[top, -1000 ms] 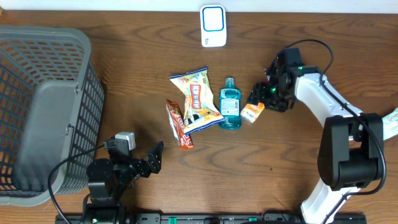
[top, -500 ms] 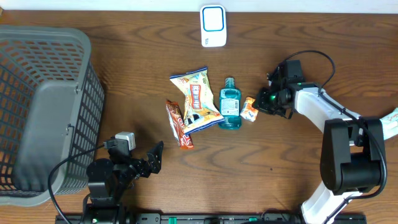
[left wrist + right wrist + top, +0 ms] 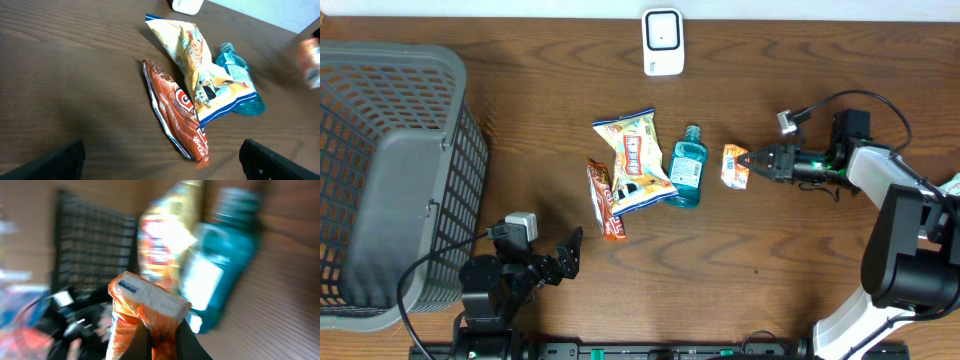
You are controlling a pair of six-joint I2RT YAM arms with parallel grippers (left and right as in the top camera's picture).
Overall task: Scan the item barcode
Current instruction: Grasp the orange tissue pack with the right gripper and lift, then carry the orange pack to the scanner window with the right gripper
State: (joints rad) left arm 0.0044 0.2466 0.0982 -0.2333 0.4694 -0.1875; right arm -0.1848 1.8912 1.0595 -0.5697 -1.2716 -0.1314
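Two claws are in view, and only one has anything in it. The right claw [image 3: 751,162] is clamped on a small orange and white packet [image 3: 733,166], pinching its right edge. Its arm is stretched out low and points left across the table [image 3: 520,90]. In the right wrist view the fingers [image 3: 140,342] meet on the packet's orange lower end. The packet's white top, with a small blue mark, faces the camera, and the rest of that view is blurred. Whether the packet clears the table I cannot tell from above. It sits just right of a teal bottle [image 3: 687,168], apart from it. The white scanner [image 3: 662,42] is well away from it, at the table's far edge.

Left of the bottle lies a yellow chip bag [image 3: 634,160], its lower right corner overlapping the bottle. A brown bar [image 3: 604,200] lies along the bag's lower left side, partly under it. A grey basket [image 3: 380,170] fills the left end of the table.

The left claw [image 3: 570,252] sits near the front edge, right of the basket, jaws wide apart and holding nothing. Its wrist view looks toward the bar, bag and bottle.
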